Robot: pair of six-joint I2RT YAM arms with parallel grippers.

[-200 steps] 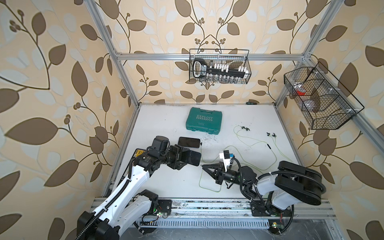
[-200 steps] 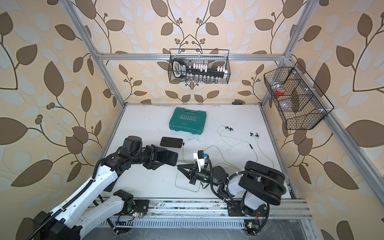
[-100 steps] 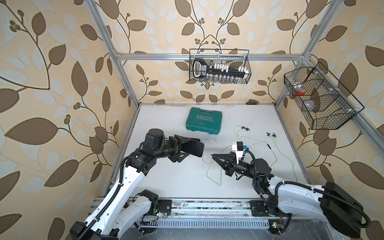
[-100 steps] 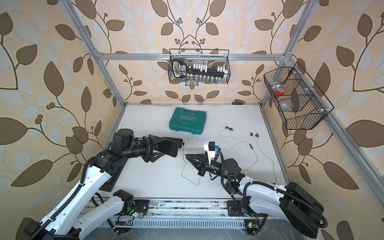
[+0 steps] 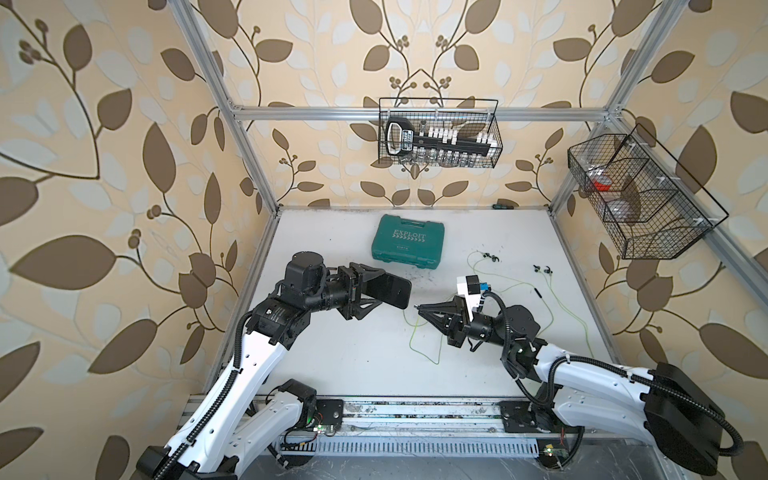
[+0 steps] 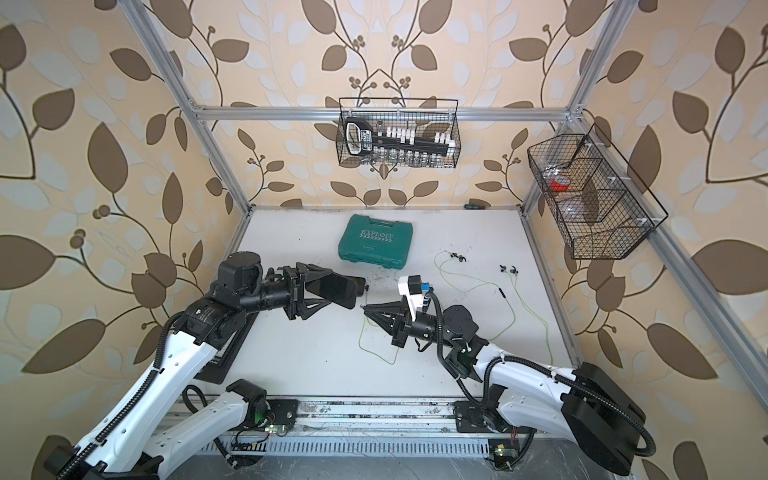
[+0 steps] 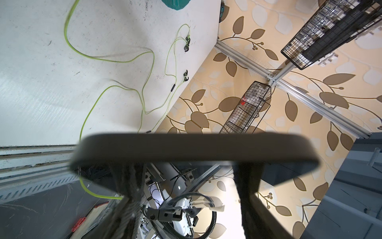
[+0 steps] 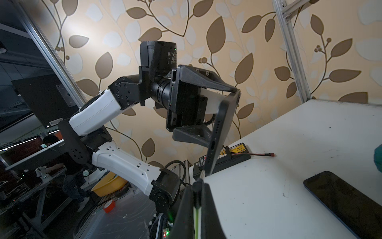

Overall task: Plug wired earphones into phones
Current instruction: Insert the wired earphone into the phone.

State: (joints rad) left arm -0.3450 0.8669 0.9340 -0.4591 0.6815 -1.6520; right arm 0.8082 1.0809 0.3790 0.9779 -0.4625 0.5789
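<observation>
My left gripper is shut on a black phone, held edge-up above the table with its end toward the right arm. My right gripper is shut on the black plug of one yellow-green earphone cable, which hangs to the table. In the right wrist view the plug's metal tip sits just below the lower corner of the held phone, not in its port. A second phone lies flat on the table. Earbuds and a second earphone set lie to the right.
A teal case lies at the back middle. A black box with yellow-red labels lies by the left edge. Wire baskets hang on the back wall and right wall. Loose cable loops cross the right side.
Both arms have risen off the table. The left gripper carried the phone up and farther back. The right arm stretched out and brought the plug up close to the phone's end.
</observation>
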